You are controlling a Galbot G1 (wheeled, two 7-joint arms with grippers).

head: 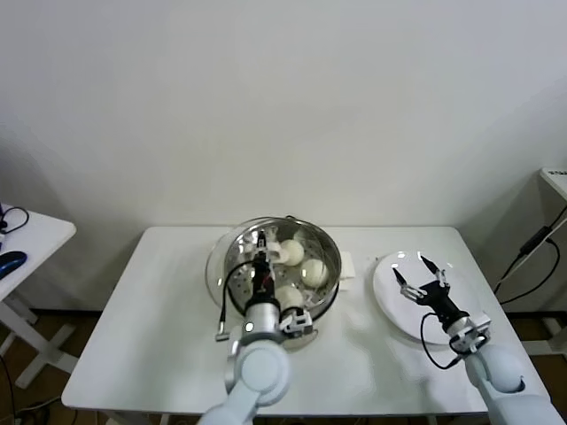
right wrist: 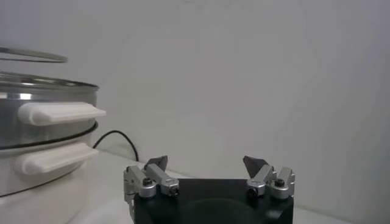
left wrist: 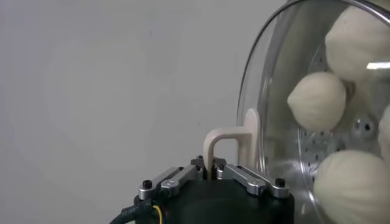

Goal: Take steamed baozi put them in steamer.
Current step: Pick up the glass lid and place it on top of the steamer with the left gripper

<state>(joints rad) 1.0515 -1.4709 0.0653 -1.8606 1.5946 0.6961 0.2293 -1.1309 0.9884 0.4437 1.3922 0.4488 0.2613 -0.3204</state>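
We see the steamed baozi (head: 312, 271) lying inside the steamer (head: 330, 252), on its perforated tray. In the head view three cream-white buns show plainly; the left wrist view catches parts of four of them (left wrist: 319, 100) through glass. Being round, they have no long axis that we can name; the one seen best in the left wrist view tapers to a slight point on the side turned to the lid's handle.

The steamer stands upright near the middle of the bench (head: 142, 336), its mouth facing up. Over its mouth, shifted toward the left, hangs the glass lid (head: 229, 266), nearly level, so that the buns lie just beyond it as seen from the left gripper (head: 261, 258). That gripper is clenched on the lid's cream handle (left wrist: 226, 143), which stands up between its fingers.

The right gripper (head: 422, 276) is well apart from the steamer, on its right side, hovering over the white plate (head: 390, 305). Its fingers (right wrist: 156, 165) are spread wide and grasp nothing. From its wrist view we see the steamer's white side handles (right wrist: 60, 113), stacked one above the other.
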